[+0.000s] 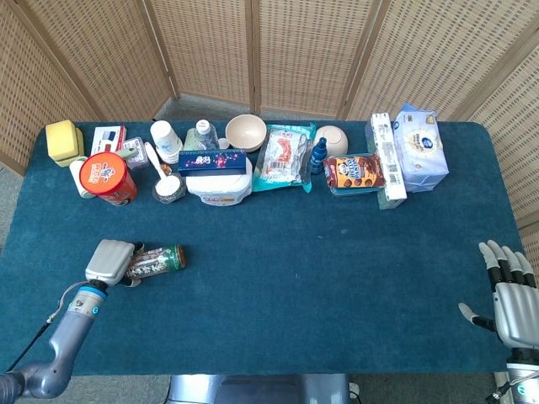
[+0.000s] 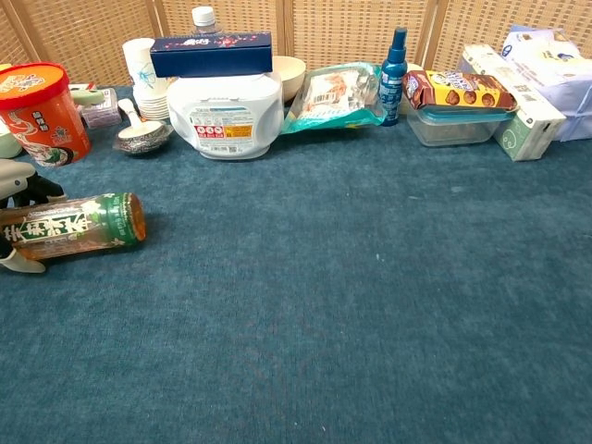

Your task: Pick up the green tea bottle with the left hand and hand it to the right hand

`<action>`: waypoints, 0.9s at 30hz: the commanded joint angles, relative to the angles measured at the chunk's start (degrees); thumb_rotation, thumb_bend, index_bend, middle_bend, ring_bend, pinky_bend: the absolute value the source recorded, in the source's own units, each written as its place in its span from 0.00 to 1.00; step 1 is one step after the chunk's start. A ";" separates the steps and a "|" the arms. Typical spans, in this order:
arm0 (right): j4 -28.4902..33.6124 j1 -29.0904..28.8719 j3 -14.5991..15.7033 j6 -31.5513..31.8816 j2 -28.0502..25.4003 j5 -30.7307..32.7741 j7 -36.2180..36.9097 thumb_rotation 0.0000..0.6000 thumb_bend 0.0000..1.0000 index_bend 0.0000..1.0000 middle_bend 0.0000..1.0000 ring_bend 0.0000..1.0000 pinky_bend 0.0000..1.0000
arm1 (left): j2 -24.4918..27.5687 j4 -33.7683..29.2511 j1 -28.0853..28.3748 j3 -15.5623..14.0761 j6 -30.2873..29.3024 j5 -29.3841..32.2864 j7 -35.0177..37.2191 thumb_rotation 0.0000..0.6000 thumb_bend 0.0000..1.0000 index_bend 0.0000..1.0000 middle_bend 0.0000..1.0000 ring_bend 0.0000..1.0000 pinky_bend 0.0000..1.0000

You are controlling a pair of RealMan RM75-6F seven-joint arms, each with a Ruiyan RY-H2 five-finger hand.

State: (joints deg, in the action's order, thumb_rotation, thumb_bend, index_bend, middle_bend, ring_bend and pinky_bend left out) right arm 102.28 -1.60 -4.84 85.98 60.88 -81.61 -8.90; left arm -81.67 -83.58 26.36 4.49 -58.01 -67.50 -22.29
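Well, bottle: the green tea bottle (image 1: 156, 260) lies on its side on the blue tabletop (image 1: 337, 278), orange base end pointing away from the left robot hand, its base end tipped slightly up in the chest view.
Left robot hand: the left robot hand (image 1: 112, 262) is wrapped over the cap half of the bottle, fingers (image 2: 28, 190) curled across the top and thumb underneath (a grip, as far as I can see).
Right robot hand: the right robot hand (image 1: 509, 293) sits well apart from the bottle, at the opposite near corner of the tabletop, fingers spread and holding nothing; only the head view shows it.
Nearest neighbour: a red noodle tub (image 1: 108, 178) stands just behind the bottle, toward the wicker screen.
Back row: beside the tub, further along from the bottle, a white container (image 1: 218, 188) carries a dark blue box (image 1: 211, 161) on top.
Further along: a blue spray bottle (image 1: 318, 156), a cookie pack (image 1: 354, 171) on a clear box, and a tissue pack (image 1: 419, 147) lie farthest from the bottle.
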 commanded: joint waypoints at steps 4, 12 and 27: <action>-0.13 -0.31 0.21 -0.55 0.25 -0.22 -0.35 1.00 0.00 0.00 0.00 0.00 0.00 | 2.64 -3.68 -0.28 0.47 -2.50 -5.13 6.19 1.00 0.00 0.57 0.60 0.57 0.60; -1.06 -1.86 1.45 -3.07 0.63 -3.33 2.05 1.00 0.00 0.00 0.00 0.00 0.00 | 10.04 -14.97 2.15 2.33 -2.99 -9.99 7.49 1.00 0.00 0.57 0.60 0.57 0.60; 2.62 -5.21 2.20 -3.94 2.84 -11.44 -0.07 1.00 0.00 0.00 0.00 0.00 0.00 | 8.05 -26.94 16.07 9.58 6.27 6.34 -8.44 1.00 0.00 0.57 0.60 0.57 0.60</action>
State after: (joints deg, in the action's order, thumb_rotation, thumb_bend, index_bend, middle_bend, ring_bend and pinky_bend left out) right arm 103.42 -6.14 -2.54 82.56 63.61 -92.46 -8.10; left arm -71.41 -109.44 39.27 12.46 -53.61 -65.08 -27.72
